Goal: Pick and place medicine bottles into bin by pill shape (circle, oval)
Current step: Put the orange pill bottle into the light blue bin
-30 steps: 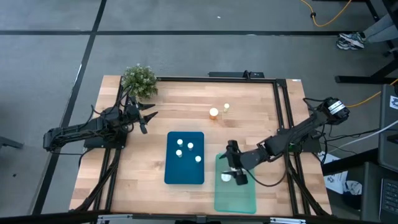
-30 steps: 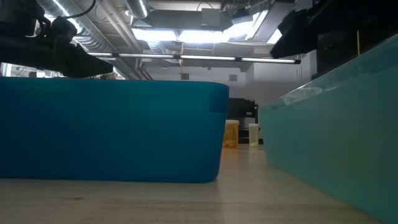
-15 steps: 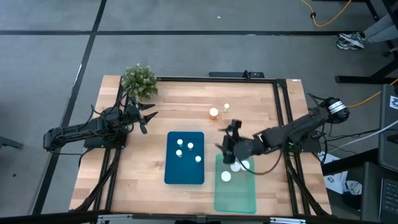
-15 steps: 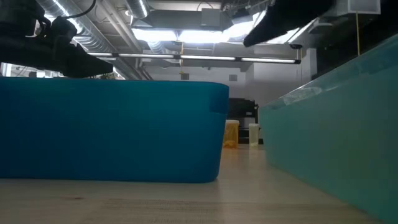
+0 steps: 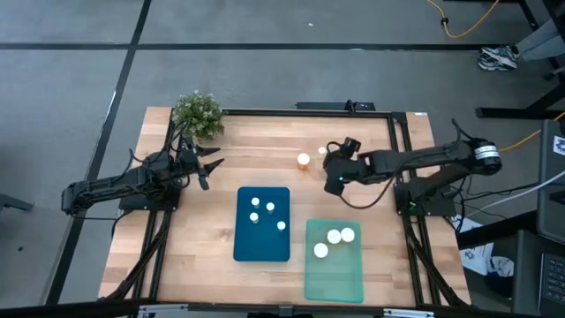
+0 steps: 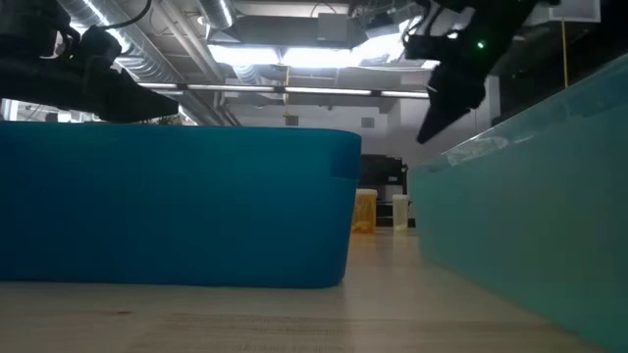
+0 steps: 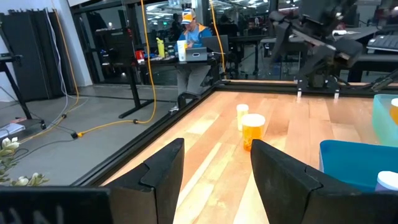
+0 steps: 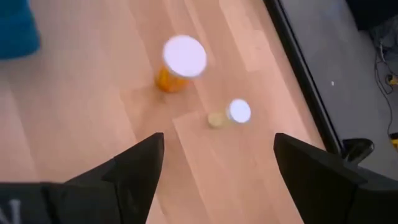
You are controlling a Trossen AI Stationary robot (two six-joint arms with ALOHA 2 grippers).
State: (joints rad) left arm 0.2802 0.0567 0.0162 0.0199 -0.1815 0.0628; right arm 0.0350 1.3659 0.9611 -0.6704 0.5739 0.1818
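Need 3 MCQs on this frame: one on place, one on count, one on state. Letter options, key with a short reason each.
1. Where is the right hand?
A. over the teal bin
B. over bare table near the two loose bottles
C. beside the plant

2. How many bottles are in the teal bin?
A. one
B. three
C. five

3. What is the state of the right hand?
A. open, empty
B. shut on a bottle
C. shut, empty

Key: 1 B, it hangs by the orange bottle and the pale bottle. 2 B, three white caps show. 3 A, the right wrist view shows spread fingers with nothing between.
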